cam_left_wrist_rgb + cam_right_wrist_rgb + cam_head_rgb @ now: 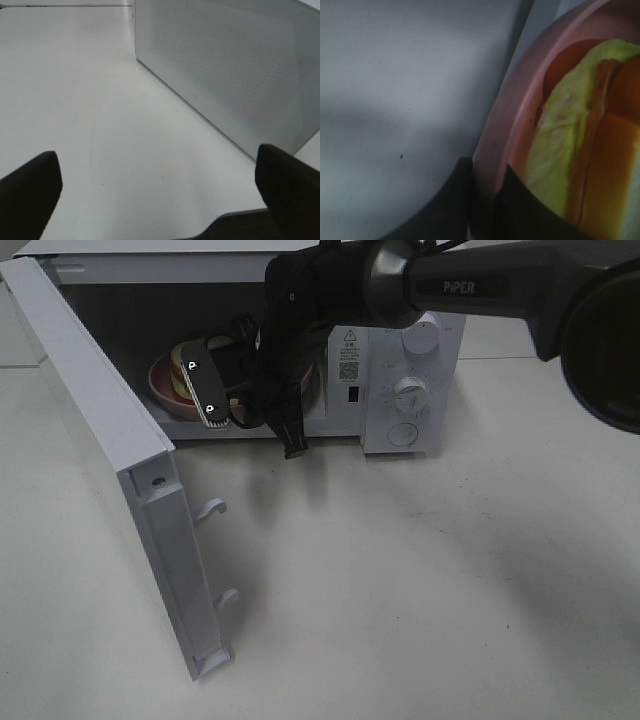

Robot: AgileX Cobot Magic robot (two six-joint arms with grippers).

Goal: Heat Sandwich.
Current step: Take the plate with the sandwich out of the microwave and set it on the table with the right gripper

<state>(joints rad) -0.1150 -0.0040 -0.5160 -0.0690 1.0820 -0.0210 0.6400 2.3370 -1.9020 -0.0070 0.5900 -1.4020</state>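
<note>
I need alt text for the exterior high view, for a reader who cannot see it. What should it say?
The right arm reaches into an open white microwave, its end effector shut on a pink plate that holds a sandwich. The door is swung wide to the left, over a white table.

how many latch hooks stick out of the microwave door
2: an upper hook and a lower hook, both on the open door; none seems hidden.

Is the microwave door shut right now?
No, the door of the microwave stands swung wide open, leaving the pink plate inside visible.
</note>
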